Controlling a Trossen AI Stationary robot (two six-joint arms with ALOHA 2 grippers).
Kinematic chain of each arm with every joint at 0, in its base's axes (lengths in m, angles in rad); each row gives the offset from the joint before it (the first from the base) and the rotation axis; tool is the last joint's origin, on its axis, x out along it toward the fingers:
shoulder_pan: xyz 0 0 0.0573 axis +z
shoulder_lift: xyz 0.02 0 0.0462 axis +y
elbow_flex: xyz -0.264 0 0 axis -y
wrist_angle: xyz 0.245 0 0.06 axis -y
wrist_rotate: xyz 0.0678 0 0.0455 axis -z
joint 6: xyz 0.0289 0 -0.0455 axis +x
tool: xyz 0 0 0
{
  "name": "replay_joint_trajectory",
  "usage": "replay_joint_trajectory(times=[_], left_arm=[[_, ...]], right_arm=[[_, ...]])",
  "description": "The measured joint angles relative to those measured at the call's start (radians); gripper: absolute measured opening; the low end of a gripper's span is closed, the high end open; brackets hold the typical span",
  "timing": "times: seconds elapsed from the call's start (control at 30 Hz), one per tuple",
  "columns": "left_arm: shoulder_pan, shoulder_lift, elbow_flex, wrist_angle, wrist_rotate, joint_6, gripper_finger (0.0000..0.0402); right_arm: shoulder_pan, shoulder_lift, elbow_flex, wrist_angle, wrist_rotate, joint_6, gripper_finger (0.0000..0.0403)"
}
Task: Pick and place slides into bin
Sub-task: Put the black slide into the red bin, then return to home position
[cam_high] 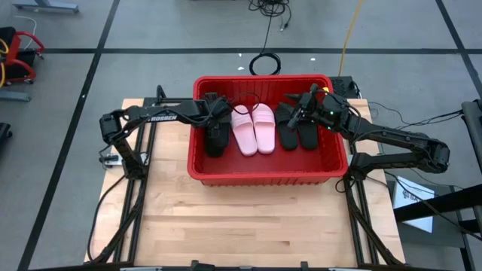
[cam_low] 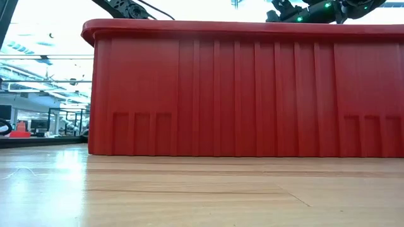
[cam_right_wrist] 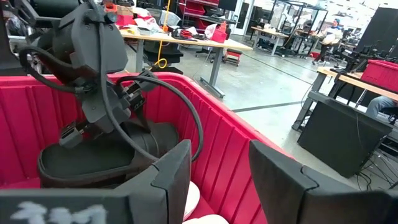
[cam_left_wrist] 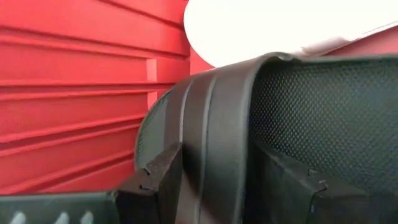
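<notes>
The red bin [cam_high: 267, 177] stands at the middle of the wooden table and fills the low view [cam_low: 252, 88]. Two pale pink slides [cam_high: 254, 129] lie side by side on its floor, with two black slides [cam_high: 299, 129] to their right. At the bin's left end my left gripper [cam_high: 217, 119] is down inside, shut on another black slide [cam_high: 217, 141], which the right wrist view also shows [cam_right_wrist: 93, 158]. My right gripper [cam_right_wrist: 217, 186] stands open and level over the bin's right part [cam_high: 301, 111], with nothing between its fingers. My left gripper has the black slide's arched strap [cam_left_wrist: 217, 106] between its two fingers. One finger [cam_left_wrist: 158, 180] is outside the smooth band, the other [cam_left_wrist: 298, 186] against the textured face. The fingers slant down from above. I cannot tell whether the slide rests on the bin's floor.
The bin's ribbed left wall [cam_left_wrist: 74, 93] runs close beside the held slide. Bare table [cam_high: 248, 226] lies in front of the bin. A cable coil [cam_high: 265, 64] lies on the floor beyond the far edge. Desks and a seated person [cam_right_wrist: 379, 106] show in the room behind.
</notes>
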State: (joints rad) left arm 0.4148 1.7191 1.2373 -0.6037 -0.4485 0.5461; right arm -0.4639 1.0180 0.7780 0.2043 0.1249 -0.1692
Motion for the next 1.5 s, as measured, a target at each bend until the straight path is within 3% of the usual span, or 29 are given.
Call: replay_joint_trajectory(times=[0.33,0.73,1.5], left_arm=[[-0.030,-0.003,0.000,0.002,-0.019,-0.006,0.0187],[-0.068,-0.100,0.000,-0.010,0.014,-0.010,0.0187],[-0.150,-0.099,0.000,-0.100,-0.032,-0.088,0.0186]], right_arm=[[0.000,0.001,0.000,0.000,0.000,0.000,0.0150],[0.000,0.069,-0.001,0.009,0.000,0.000,0.0150],[0.000,0.073,-0.001,0.023,0.000,0.019,0.0150]])
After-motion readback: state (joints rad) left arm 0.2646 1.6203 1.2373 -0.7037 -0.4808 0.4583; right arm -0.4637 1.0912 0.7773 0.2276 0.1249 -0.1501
